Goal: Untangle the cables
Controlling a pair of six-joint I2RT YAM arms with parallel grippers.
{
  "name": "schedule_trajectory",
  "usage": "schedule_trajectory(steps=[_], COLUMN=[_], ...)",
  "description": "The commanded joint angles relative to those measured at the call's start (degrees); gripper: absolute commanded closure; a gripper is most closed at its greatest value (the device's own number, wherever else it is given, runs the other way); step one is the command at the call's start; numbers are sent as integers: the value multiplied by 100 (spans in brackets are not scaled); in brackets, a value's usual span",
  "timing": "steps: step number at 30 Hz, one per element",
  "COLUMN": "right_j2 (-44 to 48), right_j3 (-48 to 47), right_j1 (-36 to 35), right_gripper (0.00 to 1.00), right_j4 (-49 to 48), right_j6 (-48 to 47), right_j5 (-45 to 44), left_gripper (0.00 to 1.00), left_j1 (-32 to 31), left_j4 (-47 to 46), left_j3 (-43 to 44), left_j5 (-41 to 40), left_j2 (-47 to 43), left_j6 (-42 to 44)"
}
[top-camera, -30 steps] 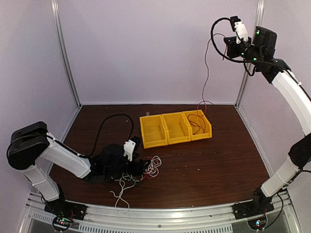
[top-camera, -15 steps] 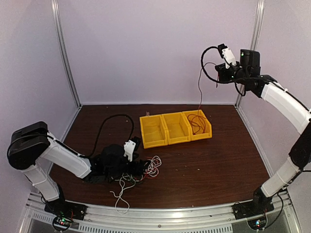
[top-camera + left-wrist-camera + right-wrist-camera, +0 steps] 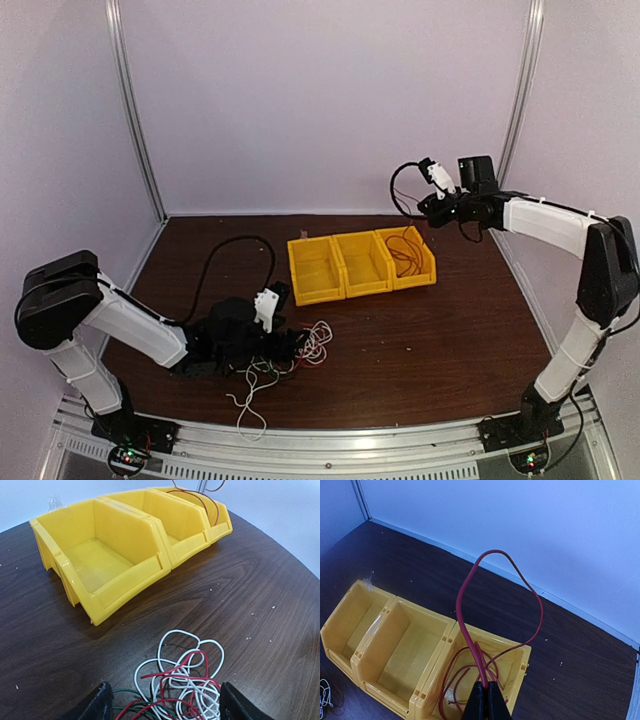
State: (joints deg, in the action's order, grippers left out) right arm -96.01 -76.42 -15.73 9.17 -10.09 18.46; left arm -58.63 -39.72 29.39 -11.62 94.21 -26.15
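The right end effector [image 3: 482,700] hangs over the right yellow bin [image 3: 524,666], clamped on a red cable [image 3: 458,611] that loops down into it. On the table [image 3: 260,580] at near left, the left end effector [image 3: 165,707] stands apart, straddling the white, red and green tangle [image 3: 187,680].

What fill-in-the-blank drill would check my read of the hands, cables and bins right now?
The right hand is shut on a ___ cable.
Its slack lies in the bin farthest ___ of the three yellow ones.
The left hand stands ___ above the tangle.
Missing: red; right; open.
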Motion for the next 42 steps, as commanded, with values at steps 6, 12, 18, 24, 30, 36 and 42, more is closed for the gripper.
schedule_trajectory(steps=[6, 12, 18, 24, 30, 36, 42], right_j2=[383, 1292, 1839, 1764, 1037, 284, -279], right_j3=[238, 567, 1065, 1381, 1239, 989, 686], right_j1=[-27, -40, -70, -69, -45, -27, -1], right_gripper=[100, 100, 100, 100, 100, 100, 100], right_j4=[-220, 207, 662, 704, 273, -225, -681], right_j6=[304, 270, 263, 111, 218, 193, 149], right_j5=[531, 736, 958, 750, 903, 857, 724], left_gripper=[26, 26, 26, 26, 26, 26, 26], left_j1=[-43, -39, -43, -43, -38, -44, -48], left_j4=[-327, -389, -384, -287, -199, -132, -128], left_j3=[-48, 18, 141, 179, 146, -3, -24], left_j5=[-70, -40, 40, 45, 41, -60, -70], left_j2=[83, 211, 308, 264, 176, 2, 31], left_j6=[-56, -48, -24, 12, -10, -46, -70])
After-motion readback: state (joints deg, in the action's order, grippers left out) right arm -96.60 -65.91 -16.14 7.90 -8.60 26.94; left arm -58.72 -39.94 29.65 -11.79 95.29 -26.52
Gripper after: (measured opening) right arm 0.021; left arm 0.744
